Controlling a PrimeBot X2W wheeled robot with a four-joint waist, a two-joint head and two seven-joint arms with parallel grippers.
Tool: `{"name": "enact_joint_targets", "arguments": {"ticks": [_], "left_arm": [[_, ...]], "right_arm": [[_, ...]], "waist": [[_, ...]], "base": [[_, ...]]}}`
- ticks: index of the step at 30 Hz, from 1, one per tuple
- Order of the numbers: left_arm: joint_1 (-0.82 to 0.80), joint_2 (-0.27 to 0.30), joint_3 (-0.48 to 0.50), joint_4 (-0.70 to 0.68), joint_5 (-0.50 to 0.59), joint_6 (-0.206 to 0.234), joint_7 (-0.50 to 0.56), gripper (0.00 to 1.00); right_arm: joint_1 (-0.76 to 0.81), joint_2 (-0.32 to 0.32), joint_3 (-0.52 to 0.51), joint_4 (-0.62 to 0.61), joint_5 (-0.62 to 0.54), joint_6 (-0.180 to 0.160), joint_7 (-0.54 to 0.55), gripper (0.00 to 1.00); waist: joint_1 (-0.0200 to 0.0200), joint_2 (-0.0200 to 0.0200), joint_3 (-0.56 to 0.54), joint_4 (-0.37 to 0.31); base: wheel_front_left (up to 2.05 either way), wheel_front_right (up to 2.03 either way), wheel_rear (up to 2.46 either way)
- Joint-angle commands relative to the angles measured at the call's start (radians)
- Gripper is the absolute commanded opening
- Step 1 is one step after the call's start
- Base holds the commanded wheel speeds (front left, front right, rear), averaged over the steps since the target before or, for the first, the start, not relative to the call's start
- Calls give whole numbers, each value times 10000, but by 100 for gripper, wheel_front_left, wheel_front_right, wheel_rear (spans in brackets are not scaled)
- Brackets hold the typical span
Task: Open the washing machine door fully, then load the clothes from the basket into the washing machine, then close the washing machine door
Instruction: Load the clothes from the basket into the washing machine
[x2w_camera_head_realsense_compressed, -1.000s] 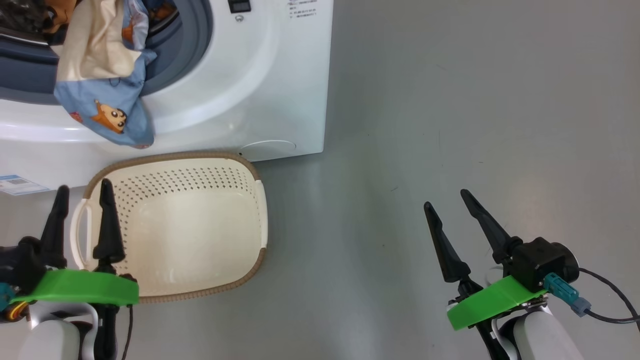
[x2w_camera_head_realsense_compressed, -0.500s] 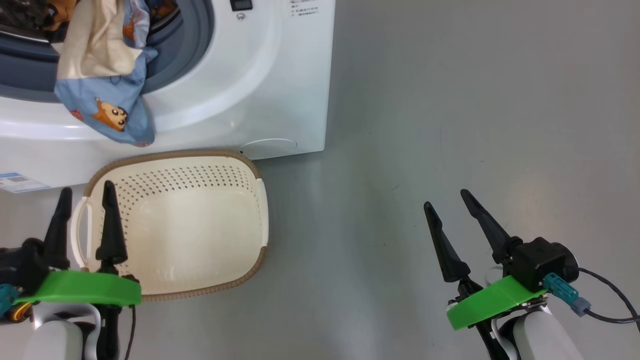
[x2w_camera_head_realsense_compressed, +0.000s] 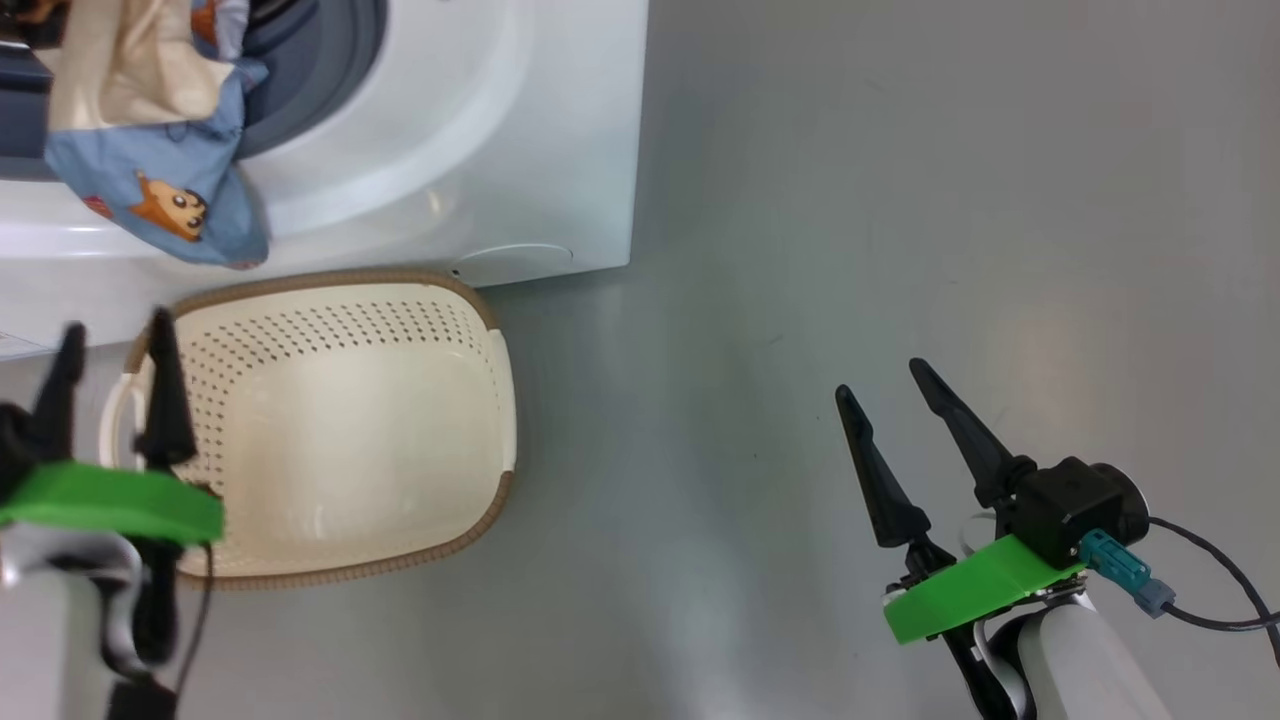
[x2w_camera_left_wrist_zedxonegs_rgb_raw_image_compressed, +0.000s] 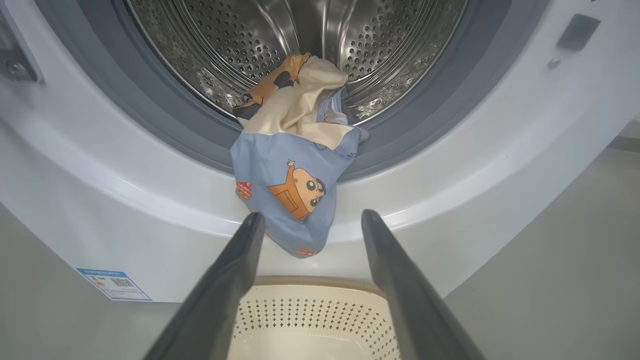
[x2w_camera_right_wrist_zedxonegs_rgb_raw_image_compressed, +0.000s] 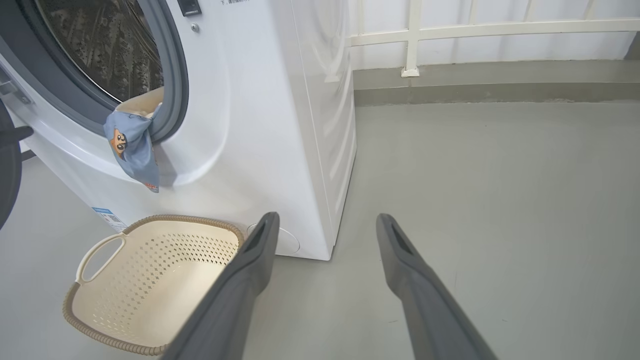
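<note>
Gripper status: left gripper (x2w_camera_left_wrist_zedxonegs_rgb_raw_image_compressed: 312, 217) and right gripper (x2w_camera_head_realsense_compressed: 880, 378) both apart, empty. Clothes (x2w_camera_left_wrist_zedxonegs_rgb_raw_image_compressed: 292, 175) hang over the gasket (x2w_camera_left_wrist_zedxonegs_rgb_raw_image_compressed: 425, 115) of the washing machine (x2w_camera_left_wrist_zedxonegs_rgb_raw_image_compressed: 150, 200) — half in the drum (x2w_camera_left_wrist_zedxonegs_rgb_raw_image_compressed: 225, 45), blue fold outside, above the basket (x2w_camera_left_wrist_zedxonegs_rgb_raw_image_compressed: 320, 281). Pinch that fold and push it well past the gasket.

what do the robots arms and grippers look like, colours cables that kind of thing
The left gripper and right gripper each have two long, tapering black fingers rising from a bright green bracket on a pale white forearm. The right one also carries a black block with a teal connector and a thin dark cable.
</note>
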Motion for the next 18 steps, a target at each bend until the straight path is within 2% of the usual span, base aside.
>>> {"name": "enact_joint_targets", "arguments": {"ticks": [1, 5, 18], "left_arm": [[-500, 539, 315, -72, -118, -12, 111, 100], [-1555, 967, 433, 411, -431, -10, 711, 100], [-4887, 2319, -171, 2437, -620, -19, 3212, 100]], "right_arm": [[-95, 94, 253, -255, 10, 16, -48, 100], [-236, 101, 295, -271, 18, 16, -48, 100], [-741, 114, 522, -334, 323, 16, -48, 100]], "waist": [[0, -1, 196, -112], [0, -1, 441, -239], [0, -1, 1204, -866]], "base": [[0, 0, 0], [0, 0, 0], [0, 0, 0]]}}
